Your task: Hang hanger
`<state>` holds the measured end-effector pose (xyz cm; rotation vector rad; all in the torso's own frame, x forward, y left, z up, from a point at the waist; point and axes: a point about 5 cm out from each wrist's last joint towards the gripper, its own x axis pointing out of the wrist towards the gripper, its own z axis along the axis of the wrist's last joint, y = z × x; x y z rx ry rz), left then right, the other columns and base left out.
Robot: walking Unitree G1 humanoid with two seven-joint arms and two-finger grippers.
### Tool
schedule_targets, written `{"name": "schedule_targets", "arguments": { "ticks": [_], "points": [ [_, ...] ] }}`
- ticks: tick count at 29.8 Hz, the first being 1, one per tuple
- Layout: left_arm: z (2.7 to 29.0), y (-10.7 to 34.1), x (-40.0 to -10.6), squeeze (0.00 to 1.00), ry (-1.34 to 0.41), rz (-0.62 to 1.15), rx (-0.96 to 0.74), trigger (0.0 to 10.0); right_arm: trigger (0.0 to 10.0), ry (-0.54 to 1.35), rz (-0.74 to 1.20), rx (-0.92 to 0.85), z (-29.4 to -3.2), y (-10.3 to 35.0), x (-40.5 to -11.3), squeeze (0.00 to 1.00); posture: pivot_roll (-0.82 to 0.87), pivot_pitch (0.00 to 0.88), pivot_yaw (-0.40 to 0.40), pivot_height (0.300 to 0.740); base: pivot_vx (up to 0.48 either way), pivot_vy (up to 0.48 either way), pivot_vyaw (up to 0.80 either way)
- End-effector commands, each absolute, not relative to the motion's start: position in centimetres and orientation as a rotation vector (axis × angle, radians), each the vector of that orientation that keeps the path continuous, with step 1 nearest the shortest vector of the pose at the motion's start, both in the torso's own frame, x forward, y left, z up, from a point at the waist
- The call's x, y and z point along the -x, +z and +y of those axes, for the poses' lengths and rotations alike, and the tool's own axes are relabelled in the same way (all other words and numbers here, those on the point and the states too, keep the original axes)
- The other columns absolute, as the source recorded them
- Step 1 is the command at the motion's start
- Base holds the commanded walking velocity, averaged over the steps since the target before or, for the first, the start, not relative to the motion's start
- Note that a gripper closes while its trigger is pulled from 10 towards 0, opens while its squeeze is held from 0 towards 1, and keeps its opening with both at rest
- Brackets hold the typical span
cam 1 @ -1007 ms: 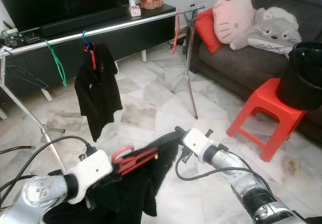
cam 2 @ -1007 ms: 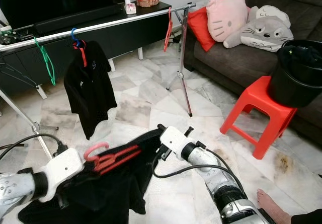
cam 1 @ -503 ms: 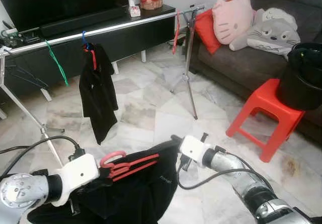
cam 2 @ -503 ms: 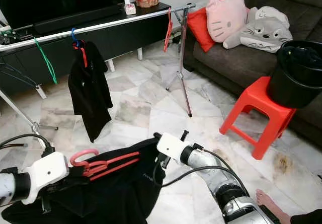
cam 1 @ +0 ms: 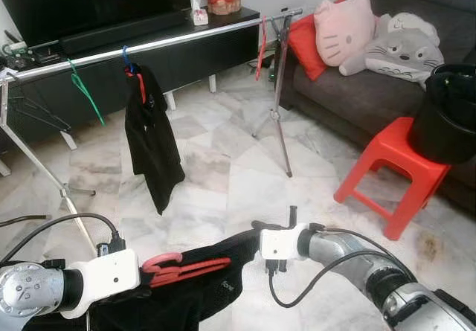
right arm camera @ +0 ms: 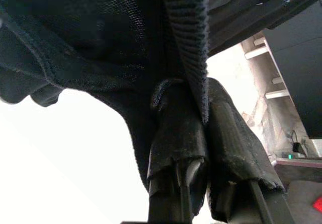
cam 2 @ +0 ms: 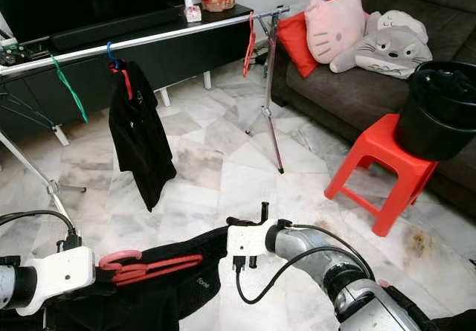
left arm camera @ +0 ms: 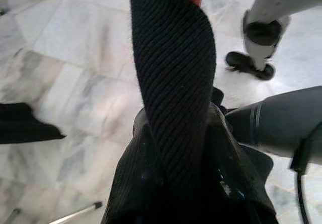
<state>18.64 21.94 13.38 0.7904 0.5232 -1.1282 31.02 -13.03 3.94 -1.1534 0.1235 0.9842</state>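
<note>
Holding: your left gripper (cam 1: pixel 141 280) clamps black shirt's collar; right gripper (right arm camera: pixel 201 133) pinches black shirt (cam 2: pixel 178 283); rail (cam 1: pixel 171 41) lies ahead, hanger parallel.

— What are the arms like?
— Silver metal forearms with white block-shaped wrist housings (cam 1: pixel 111 279), looping black cables (cam 1: pixel 312 286).
— And the fingers?
— Long black fingers sheathed in worn black rubber pads (right arm camera: pixel 236 153).

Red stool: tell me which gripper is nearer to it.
Right. The right gripper, clamped on the black garment, sits just left of the red stool; the left gripper is farther left.
</note>
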Motion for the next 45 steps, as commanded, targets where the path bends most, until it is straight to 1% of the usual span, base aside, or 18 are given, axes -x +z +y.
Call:
{"name": "schedule_targets", "arguments": {
  "ticks": [1, 3, 6, 9, 13, 16, 21, 24, 25, 26, 28, 30, 31, 35, 40, 42, 45],
  "points": [
    [23.1, 14.0, -18.7, 0.0, -1.146, 0.573, -0.804, 10.0, 0.0, 0.87, 0.25, 1.221, -16.8, 4.1, -31.8, 0.0, -0.05, 0.0, 0.01, 0.74, 0.0, 0.0, 0.0],
    [23.1, 14.1, -18.6, 0.0, -1.167, 0.577, -0.795, 10.0, 0.0, 0.875, 0.266, 1.228, -16.9, 4.0, -31.8, 0.0, -0.05, 0.0, 0.009, 0.74, 0.0, 0.0, 0.0],
    [23.0, 14.4, -17.7, 0.0, -1.264, 0.639, -0.783, 10.0, 0.0, 0.892, 0.285, 1.267, -17.0, 3.8, -31.8, 0.0, -0.05, 0.0, 0.008, 0.74, 0.0, 0.0, 0.0],
    [22.9, 14.5, -17.6, 0.0, -1.293, 0.645, -0.796, 10.0, 0.0, 0.905, 0.296, 1.278, -17.2, 3.6, -31.6, 0.0, -0.05, 0.0, 0.006, 0.74, 0.0, 0.0, 0.0],
    [23.4, 14.8, -18.0, 0.0, -1.268, 0.642, -0.837, 10.0, 0.0, 0.945, 0.337, 1.304, -17.5, 3.0, -31.1, 0.0, -0.05, 0.0, 0.006, 0.74, 0.0, 0.0, 0.0],
    [24.3, 14.9, -18.5, 0.0, -1.211, 0.644, -0.862, 10.0, 0.0, 0.959, 0.386, 1.351, -18.3, 2.5, -30.7, 0.0, -0.04, 0.0, 0.004, 0.74, 0.0, 0.0, 0.0],
    [24.4, 14.9, -18.6, 0.0, -1.206, 0.646, -0.864, 10.0, 0.0, 0.961, 0.391, 1.357, -18.4, 2.4, -30.7, 0.0, -0.04, 0.0, 0.004, 0.74, 0.0, 0.0, 0.0],
    [24.6, 15.5, -18.8, 0.0, -1.175, 0.604, -0.815, 10.0, 0.0, 0.973, 0.411, 1.378, -18.7, 2.2, -30.5, 0.0, -0.04, 0.0, 0.0, 0.74, 0.0, 0.0, 0.0],
    [24.8, 16.2, -19.0, 0.0, -1.153, 0.558, -0.754, 10.0, 0.0, 0.981, 0.431, 1.391, -18.9, 1.9, -30.3, 0.0, -0.04, 0.0, -0.002, 0.74, 0.0, 0.0, 0.0],
    [24.8, 16.4, -19.0, 0.0, -1.152, 0.547, -0.736, 10.0, 0.0, 0.984, 0.437, 1.394, -19.0, 1.9, -30.2, 0.0, -0.04, 0.0, -0.002, 0.74, 0.0, 0.0, 0.0],
    [24.8, 16.5, -18.8, 0.0, -1.165, 0.533, -0.705, 10.0, 0.0, 0.984, 0.44, 1.397, -19.0, 1.8, -30.1, 0.0, -0.04, 0.0, -0.002, 0.74, 0.0, 0.0, 0.0],
    [24.9, 16.8, -18.4, 0.0, -1.214, 0.53, -0.679, 10.0, 0.0, 0.983, 0.443, 1.4, -19.1, 1.7, -30.1, 0.0, -0.04, 0.0, -0.003, 0.74, 0.0, 0.0, 0.0],
    [24.9, 16.8, -18.4, 0.0, -1.214, 0.53, -0.679, 10.0, 0.0, 0.983, 0.443, 1.4, -19.1, 1.7, -30.1, 0.0, -0.04, 0.0, -0.003, 0.74, 0.0, 0.0, 0.0],
    [24.9, 16.5, -17.4, 0.0, -1.328, 0.582, -0.711, 10.0, 0.0, 0.971, 0.449, 1.416, -19.5, 1.8, -30.1, 0.0, -0.04, 0.0, -0.004, 0.74, 0.0, 0.0, 0.0],
    [24.7, 16.4, -17.2, 0.0, -1.36, 0.593, -0.725, 10.0, 0.0, 0.957, 0.453, 1.423, -19.8, 1.9, -30.2, 0.0, -0.04, 0.0, -0.006, 0.74, 0.0, 0.0, 0.0],
    [24.0, 16.5, -17.2, 0.0, -1.397, 0.574, -0.716, 10.0, 0.0, 0.95, 0.463, 1.452, -20.2, 1.9, -30.2, 0.0, -0.04, 0.0, -0.008, 0.74, 0.0, 0.0, 0.0],
    [23.3, 16.3, -17.2, 0.0, -1.419, 0.561, -0.725, 10.0, 0.0, 0.932, 0.475, 1.427, -20.2, 1.8, -30.2, 0.0, -0.04, 0.0, -0.009, 0.74, 0.0, 0.0, 0.0]
  ]
}}
